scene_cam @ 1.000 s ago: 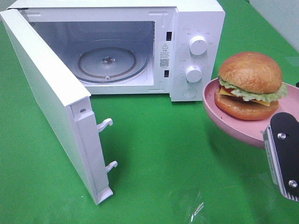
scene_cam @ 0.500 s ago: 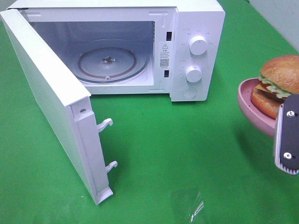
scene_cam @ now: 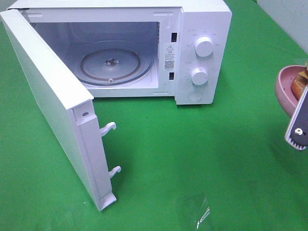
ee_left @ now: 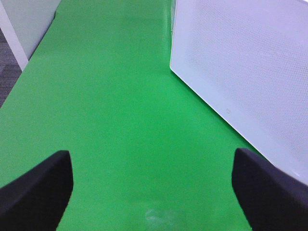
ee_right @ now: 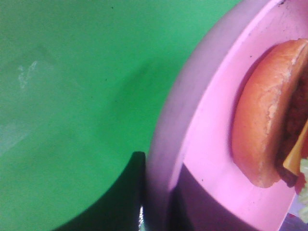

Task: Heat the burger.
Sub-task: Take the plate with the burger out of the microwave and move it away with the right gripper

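Only a sliver of the burger [scene_cam: 299, 83] shows at the right edge of the exterior view, on a pink plate [scene_cam: 285, 89] held above the table. My right gripper [scene_cam: 298, 120] is shut on the plate's rim. The right wrist view shows the plate [ee_right: 211, 120] up close, tilted on its edge, with the burger's brown bun, dark patty and yellow cheese [ee_right: 262, 130] on it and my right gripper [ee_right: 159, 202] clamping the rim. The left gripper [ee_left: 151, 192] is out of the exterior view. In its wrist view it hangs open over bare green cloth, holding nothing.
A white microwave [scene_cam: 202, 24] stands at the back. Its door [scene_cam: 53, 106] swings wide open toward the front left, and a glass turntable [scene_cam: 110, 65] lies inside. The door's outer panel [ee_left: 240, 72] is close beside the left gripper. Green cloth covers the table [scene_cam: 192, 159].
My right gripper has carried the plate and burger to the right, from beside the microwave's knobs to the view's edge, where most of the burger is cut off. The left gripper stays open.
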Robot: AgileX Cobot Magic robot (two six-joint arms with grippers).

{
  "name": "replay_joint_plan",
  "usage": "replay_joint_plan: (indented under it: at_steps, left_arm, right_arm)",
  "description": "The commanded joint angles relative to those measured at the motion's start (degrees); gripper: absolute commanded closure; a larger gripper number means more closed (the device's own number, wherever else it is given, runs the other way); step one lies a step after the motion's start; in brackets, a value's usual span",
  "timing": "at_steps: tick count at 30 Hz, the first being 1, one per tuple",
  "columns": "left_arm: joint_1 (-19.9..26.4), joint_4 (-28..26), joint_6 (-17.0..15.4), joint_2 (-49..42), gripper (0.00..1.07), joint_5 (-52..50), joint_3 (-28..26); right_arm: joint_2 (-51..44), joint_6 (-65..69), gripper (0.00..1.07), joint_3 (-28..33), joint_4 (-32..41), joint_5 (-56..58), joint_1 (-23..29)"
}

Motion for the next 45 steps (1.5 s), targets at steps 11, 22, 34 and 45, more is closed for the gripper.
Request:
replay_joint_plan:
  at_steps: [11,22,34,45]
  left_arm:
    - [0.1,-0.3,-0.1,-0.9,0.25,-0.6,0.0]
    - [0.1,-0.3,-0.1,-0.9,0.25,-0.6,0.0]
    - [0.1,-0.3,-0.1,-0.9,0.25,-0.6,0.0]
    - [0.1,-0.3,-0.1,-0.9,0.25,-0.6,0.0]
  right_arm:
    - [13.1,15.2,1.07,-1.1,-5.7,-0.5,-0.2]
    - [27.8,31.3,1.07,-9.0,-5.9,6.4,-0.3]
    - [39.6,39.0,1.06,-12.2,-6.9,6.4,-2.0]
    - [48.7,43.9,1.05,-12.7,-9.1,2.3,-9.6]
